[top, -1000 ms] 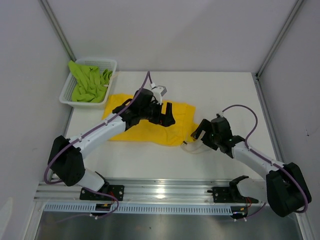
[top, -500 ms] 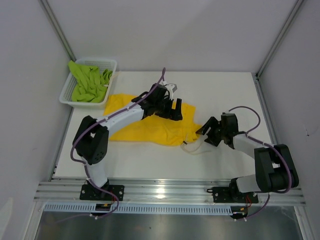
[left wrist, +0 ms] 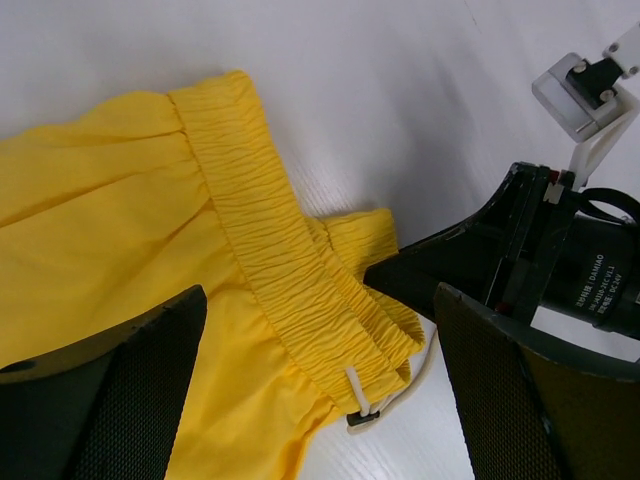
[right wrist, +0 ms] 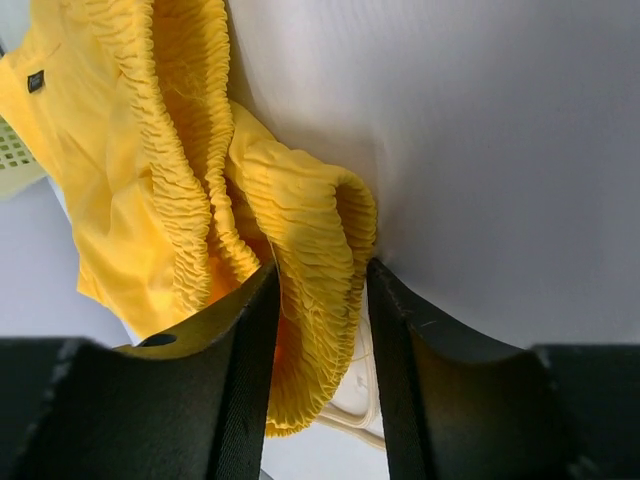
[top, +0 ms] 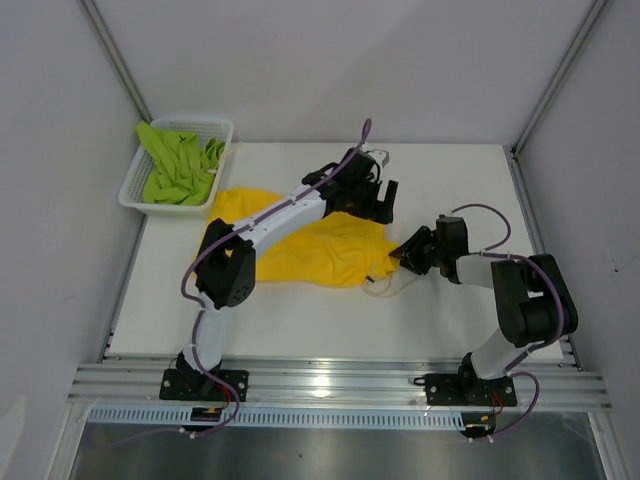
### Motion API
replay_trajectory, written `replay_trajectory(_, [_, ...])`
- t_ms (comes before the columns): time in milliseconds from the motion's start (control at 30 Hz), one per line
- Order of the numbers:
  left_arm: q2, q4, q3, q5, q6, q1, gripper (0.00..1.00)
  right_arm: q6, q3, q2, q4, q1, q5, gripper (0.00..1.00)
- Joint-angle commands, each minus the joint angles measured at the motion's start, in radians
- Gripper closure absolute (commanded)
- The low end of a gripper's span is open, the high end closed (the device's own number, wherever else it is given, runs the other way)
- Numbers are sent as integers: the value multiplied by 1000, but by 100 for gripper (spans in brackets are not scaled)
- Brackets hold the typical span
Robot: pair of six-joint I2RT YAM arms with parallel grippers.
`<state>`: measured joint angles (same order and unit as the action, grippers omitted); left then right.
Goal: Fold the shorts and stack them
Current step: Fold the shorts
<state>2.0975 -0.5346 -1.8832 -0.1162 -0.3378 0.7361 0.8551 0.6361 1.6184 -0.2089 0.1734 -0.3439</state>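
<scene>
The yellow shorts [top: 310, 250] lie spread on the white table, waistband to the right. My right gripper [top: 402, 256] sits low at the waistband's near right corner. In the right wrist view its jaws [right wrist: 320, 330] pinch a fold of the gathered waistband [right wrist: 310, 250], with the white drawstring [right wrist: 350, 405] looped beneath. My left gripper [top: 383, 200] hovers open over the waistband's far right end. From the left wrist, its fingers [left wrist: 320, 400] straddle the elastic band [left wrist: 270, 240] and the drawstring [left wrist: 395, 390]. The lime green shorts [top: 180, 165] lie bunched in the basket.
A white mesh basket [top: 226, 131] stands at the table's far left corner. Grey walls enclose the table on three sides. The right arm's black gripper body [left wrist: 540, 270] shows close to my left fingers.
My left arm has swung right and further back, to the waistband's far end. My right gripper has slid further back to the waistband corner and narrowed its jaws onto the fabric.
</scene>
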Motion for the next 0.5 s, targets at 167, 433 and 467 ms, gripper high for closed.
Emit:
replay_trajectory(167, [173, -148, -191, 102, -1, 66, 5, -21, 14, 84, -63, -9, 20, 77])
replay_trajectory(433, [229, -191, -197, 285, -66, 68, 11, -27, -36, 35, -93, 63, 83, 95])
replay_trajectory(467, [233, -194, -206, 300, -67, 68, 12, -27, -39, 29, -93, 66, 85, 97])
